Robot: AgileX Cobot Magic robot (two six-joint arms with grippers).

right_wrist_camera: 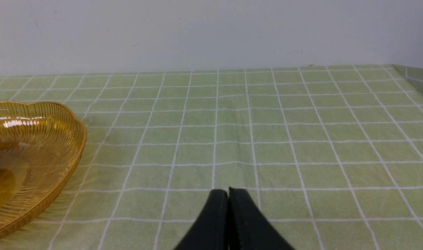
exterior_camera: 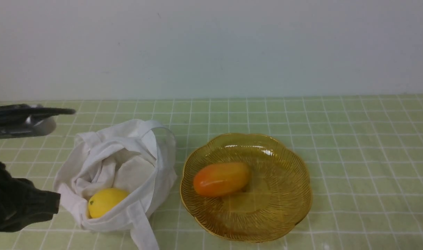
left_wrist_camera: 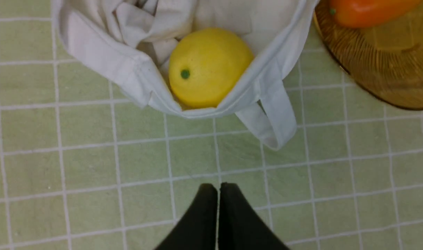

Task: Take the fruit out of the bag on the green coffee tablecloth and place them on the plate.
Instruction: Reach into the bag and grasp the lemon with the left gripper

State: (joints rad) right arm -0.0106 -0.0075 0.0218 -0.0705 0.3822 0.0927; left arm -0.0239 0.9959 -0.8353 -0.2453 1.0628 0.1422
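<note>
The yellow fruit point(exterior_camera: 105, 202) lies in the open mouth of the white bag point(exterior_camera: 128, 152) on the green tablecloth point(exterior_camera: 354, 156). In the left wrist view the fruit point(left_wrist_camera: 209, 67) sits in the bag point(left_wrist_camera: 104, 59), a strap point(left_wrist_camera: 274, 118) trailing off it. My left gripper point(left_wrist_camera: 218, 187) is shut and empty over bare cloth, short of the bag's mouth. The amber plate point(exterior_camera: 270, 211) stands right of the bag. My right gripper point(right_wrist_camera: 228, 191) is shut and empty over cloth to the right of the plate point(right_wrist_camera: 41, 139); it is out of the front view.
A longer orange-red fruit point(exterior_camera: 221, 178) lies on the plate, also seen in the left wrist view point(left_wrist_camera: 367, 10). A dark cloth-covered part of my left arm point(exterior_camera: 17, 205) is at the lower left edge. A black and silver part of the same arm is far left. A pale wall stands behind.
</note>
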